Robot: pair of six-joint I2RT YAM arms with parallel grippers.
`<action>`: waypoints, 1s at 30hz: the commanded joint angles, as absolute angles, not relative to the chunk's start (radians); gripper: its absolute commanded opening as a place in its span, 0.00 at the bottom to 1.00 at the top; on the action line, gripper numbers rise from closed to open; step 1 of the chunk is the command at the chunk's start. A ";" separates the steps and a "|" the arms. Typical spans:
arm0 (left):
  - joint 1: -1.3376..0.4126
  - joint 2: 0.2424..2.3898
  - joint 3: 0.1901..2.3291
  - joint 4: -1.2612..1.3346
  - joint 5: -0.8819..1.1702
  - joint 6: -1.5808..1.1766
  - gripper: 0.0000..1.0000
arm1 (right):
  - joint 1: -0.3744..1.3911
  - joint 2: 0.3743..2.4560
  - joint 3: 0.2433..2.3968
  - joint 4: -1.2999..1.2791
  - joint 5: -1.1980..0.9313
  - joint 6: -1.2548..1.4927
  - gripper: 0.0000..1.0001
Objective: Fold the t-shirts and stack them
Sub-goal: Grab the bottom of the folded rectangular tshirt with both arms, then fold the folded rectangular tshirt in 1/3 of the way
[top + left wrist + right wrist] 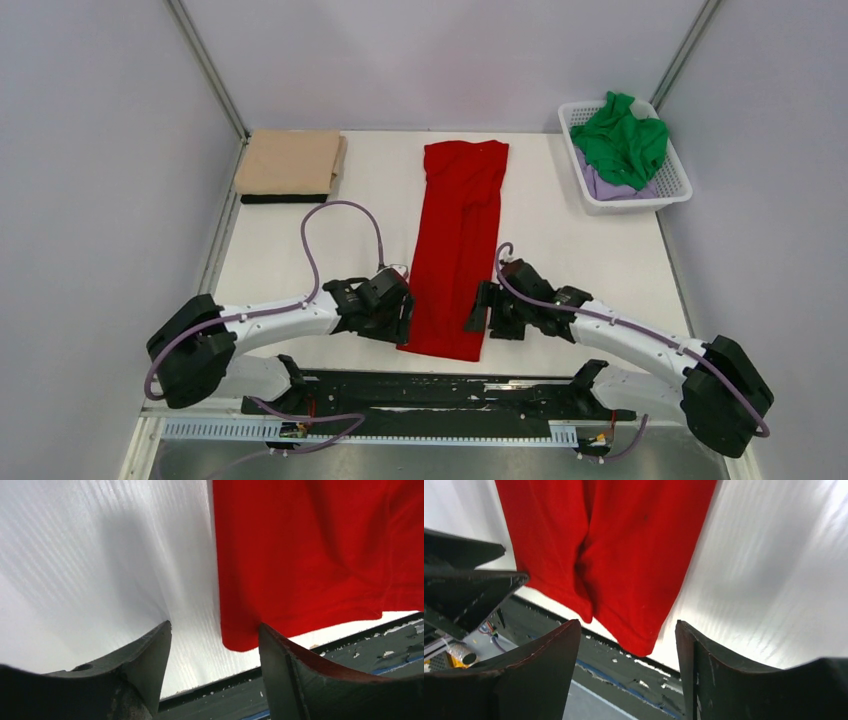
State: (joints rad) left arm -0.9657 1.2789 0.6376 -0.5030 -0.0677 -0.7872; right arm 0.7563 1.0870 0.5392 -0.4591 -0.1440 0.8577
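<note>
The beige shirt [288,162] lay folded. The red shirt [458,240] was half-folded, with the left hand [215,628] and right hand [628,623] spread at its hem. The green shirt [622,140] and lilac shirt [600,186] waited.

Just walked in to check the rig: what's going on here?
Two robot arms are folding t-shirts. The red t-shirt lies as a long strip mid-table; the left gripper and right gripper, both open, are at its near corners. A tan t-shirt sits folded far left; the green t-shirt and lilac t-shirt lie in the basket.
</note>
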 commanded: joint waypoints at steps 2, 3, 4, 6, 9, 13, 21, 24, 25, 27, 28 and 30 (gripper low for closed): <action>-0.959 1.361 0.655 -0.413 -0.057 -0.800 0.63 | 0.853 1.092 0.512 -0.407 -0.179 1.003 0.63; -0.960 1.372 0.657 -0.411 -0.057 -0.803 0.61 | 0.872 1.102 0.506 -0.403 -0.183 1.016 0.62; -0.960 1.391 0.655 -0.409 -0.058 -0.809 0.55 | 0.892 1.110 0.503 -0.399 -0.180 1.032 0.61; -0.960 1.411 0.652 -0.401 -0.053 -0.812 0.43 | 0.928 1.127 0.495 -0.399 -0.164 1.064 0.60; -0.959 1.421 0.648 -0.405 -0.039 -0.807 0.22 | 0.965 1.151 0.493 -0.400 -0.140 1.086 0.57; -0.959 1.403 0.632 -0.422 -0.013 -0.808 0.00 | 0.977 1.180 0.474 -0.402 -0.124 1.115 0.47; -0.961 1.290 0.608 -0.544 -0.016 -0.839 0.00 | 0.993 1.076 0.399 -0.423 -0.120 1.158 0.00; -0.963 1.220 0.579 -0.578 0.007 -0.861 0.00 | 1.026 0.990 0.362 -0.429 -0.159 1.157 0.00; -0.970 1.185 0.570 -0.580 0.034 -0.874 0.00 | 1.040 0.965 0.354 -0.425 -0.167 1.160 0.00; -0.983 1.138 0.533 -0.557 0.081 -0.896 0.00 | 1.065 0.922 0.337 -0.396 -0.186 1.160 0.00; -0.984 1.126 0.523 -0.542 0.101 -0.903 0.00 | 1.074 0.906 0.333 -0.377 -0.195 1.159 0.00; -0.987 1.091 0.499 -0.498 0.155 -0.922 0.00 | 1.084 0.886 0.326 -0.331 -0.213 1.151 0.00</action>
State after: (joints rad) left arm -0.9745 1.1542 0.5358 -0.5167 0.0479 -0.8669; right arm 1.0615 0.9295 0.3386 -0.4171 -0.1688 1.1408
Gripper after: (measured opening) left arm 0.007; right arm 0.010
